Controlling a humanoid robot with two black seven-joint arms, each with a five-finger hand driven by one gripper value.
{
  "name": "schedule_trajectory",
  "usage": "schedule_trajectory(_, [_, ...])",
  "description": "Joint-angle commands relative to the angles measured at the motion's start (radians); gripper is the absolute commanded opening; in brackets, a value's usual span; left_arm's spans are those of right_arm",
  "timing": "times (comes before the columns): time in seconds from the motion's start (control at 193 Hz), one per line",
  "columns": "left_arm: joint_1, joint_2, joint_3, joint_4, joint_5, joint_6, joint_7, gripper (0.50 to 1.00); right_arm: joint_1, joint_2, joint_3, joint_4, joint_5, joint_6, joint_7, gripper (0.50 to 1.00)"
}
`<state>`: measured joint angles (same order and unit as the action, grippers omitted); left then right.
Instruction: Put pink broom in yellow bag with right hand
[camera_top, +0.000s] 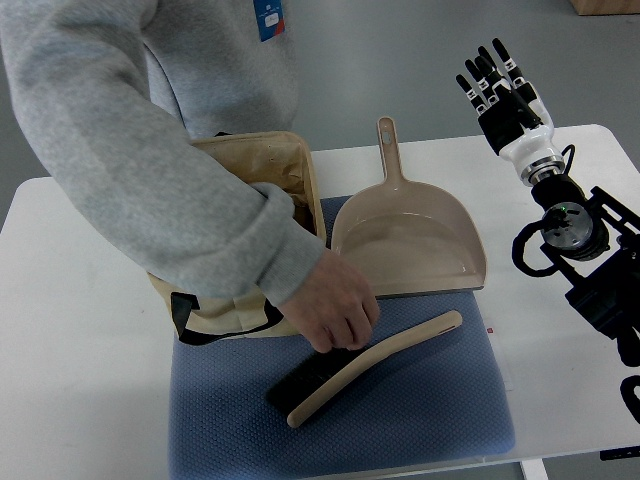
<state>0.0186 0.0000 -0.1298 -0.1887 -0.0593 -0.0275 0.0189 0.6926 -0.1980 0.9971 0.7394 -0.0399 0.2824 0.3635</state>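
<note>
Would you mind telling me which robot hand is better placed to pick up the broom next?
Right: the right hand is raised, open, beside the dustpan; no left hand shows. A person's hand rests on the broom.

The dustpan (410, 240) looks like smooth, slightly glossy plastic, the blue mat (420, 400) like rough woven cloth, the bag (285, 165) like matt fabric.
</note>
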Motion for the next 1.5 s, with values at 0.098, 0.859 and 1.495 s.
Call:
schedule_trajectory(0.098, [0.0,0.0,-0.01,0.0,-0.002,0.0,0.003,1.0,0.001,0.0,0.0,0.0,0.0,0.0,-0.002,0.934])
schedule_trajectory(0.859, [-0.011,0.0,-0.019,-0.012,-0.005,-0.005,0.009,1.0,0.305,-0.32,-0.396,0.183,-0.273,-0.058,-0.115,0.934])
schedule_trajectory(1.495, [-0.012,0.0,-0.021,-0.058,-0.002,-0.005,0.062,1.0,0.998,-0.692,-1.201,0.88,-0.65,0.057,-0.175,0.934])
